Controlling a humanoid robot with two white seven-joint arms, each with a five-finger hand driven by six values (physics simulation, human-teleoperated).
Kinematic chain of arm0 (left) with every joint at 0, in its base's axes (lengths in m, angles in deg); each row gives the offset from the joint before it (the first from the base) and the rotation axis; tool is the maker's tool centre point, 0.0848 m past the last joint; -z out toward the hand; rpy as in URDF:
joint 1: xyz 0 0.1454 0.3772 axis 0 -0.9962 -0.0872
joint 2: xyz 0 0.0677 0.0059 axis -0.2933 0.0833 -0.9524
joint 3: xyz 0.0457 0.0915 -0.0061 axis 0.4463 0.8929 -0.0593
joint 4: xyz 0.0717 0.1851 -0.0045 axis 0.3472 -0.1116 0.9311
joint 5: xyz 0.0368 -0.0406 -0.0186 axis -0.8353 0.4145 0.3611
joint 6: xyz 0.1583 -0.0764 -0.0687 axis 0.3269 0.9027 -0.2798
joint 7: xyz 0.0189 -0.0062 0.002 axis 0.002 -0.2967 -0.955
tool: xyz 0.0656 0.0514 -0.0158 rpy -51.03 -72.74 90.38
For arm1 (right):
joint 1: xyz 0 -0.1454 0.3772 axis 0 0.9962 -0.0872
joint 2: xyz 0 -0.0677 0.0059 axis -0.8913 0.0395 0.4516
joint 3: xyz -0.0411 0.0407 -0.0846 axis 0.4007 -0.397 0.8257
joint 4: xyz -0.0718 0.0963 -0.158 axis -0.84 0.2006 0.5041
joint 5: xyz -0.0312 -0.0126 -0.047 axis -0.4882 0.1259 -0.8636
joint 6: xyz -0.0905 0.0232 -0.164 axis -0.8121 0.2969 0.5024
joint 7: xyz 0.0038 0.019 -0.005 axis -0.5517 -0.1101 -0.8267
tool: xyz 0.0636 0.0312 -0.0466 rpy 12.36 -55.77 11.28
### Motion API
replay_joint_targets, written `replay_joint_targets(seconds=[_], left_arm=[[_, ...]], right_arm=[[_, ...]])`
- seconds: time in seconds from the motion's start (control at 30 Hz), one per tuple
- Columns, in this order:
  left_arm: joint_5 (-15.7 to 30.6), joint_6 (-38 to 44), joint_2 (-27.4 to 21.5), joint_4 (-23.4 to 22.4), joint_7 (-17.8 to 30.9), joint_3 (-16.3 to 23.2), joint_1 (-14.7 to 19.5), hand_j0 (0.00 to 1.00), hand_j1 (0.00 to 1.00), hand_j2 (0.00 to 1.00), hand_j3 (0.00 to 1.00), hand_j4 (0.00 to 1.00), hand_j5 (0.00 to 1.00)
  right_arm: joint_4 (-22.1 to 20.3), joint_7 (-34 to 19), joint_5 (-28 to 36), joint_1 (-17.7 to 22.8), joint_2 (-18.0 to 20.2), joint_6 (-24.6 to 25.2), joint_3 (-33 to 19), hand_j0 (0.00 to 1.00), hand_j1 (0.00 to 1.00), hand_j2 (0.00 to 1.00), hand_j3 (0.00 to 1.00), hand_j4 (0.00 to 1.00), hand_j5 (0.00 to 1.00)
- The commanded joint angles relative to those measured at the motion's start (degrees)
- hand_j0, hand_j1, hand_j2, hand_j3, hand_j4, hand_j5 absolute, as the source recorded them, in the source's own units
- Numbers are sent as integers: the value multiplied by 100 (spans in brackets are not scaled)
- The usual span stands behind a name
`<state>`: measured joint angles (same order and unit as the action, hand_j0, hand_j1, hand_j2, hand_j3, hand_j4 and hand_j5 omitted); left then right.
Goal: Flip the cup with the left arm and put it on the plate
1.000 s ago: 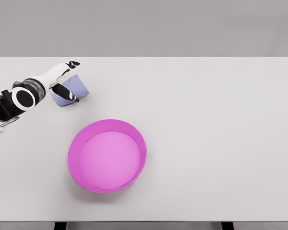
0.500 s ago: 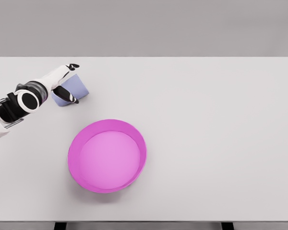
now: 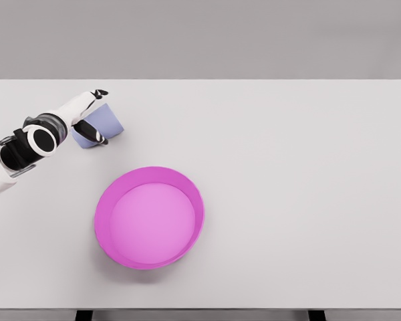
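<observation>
Lots of open table (image 3: pixel 301 187) here: the whole right half of the frame is bare white surface, running out to the right edge and up to the far edge where it meets the grey backdrop. The near edge runs along the bottom of the frame, with two dark legs poking out below it.

The plate (image 3: pixel 150 218) is a magenta dish with a raised rim, sitting a bit left of centre and low in the frame, well in from every edge. Free room all around it, with a clear strip of table between it and the cup.

The cup (image 3: pixel 101 124) is pale blue-lilac and sits in the upper left of the frame, on its side or tipped. Can't really tell which way its mouth points. It's not far from the left edge of the table and well apart from the plate, up and to the left of it.

The left hand (image 3: pixel 91 114) comes in from the left edge and is right at the cup, with dark-tipped fingers (image 3: pixel 100 92) curving over its top and another lot reaching across its lower left. Looks open around the cup, not gripping it yet.
</observation>
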<state>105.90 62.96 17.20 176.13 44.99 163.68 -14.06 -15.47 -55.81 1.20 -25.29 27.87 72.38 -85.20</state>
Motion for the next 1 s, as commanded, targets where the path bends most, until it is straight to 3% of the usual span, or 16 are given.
replay_joint_targets(seconds=[0.0,0.33,0.97], left_arm=[[-37,4,6,-24,-2,-3,0,100,100,100,100,100,100],[-125,4,208,-349,-2,-3,-18,100,100,100,100,100,100],[-125,4,279,-358,-19,-3,-97,97,97,97,97,97,97]], right_arm=[[0,-1,0,0,0,0,0,100,100,100,100,100,100],[0,-1,0,0,0,0,0,100,100,100,100,100,100],[0,-1,0,0,0,0,0,100,100,100,100,100,100]])
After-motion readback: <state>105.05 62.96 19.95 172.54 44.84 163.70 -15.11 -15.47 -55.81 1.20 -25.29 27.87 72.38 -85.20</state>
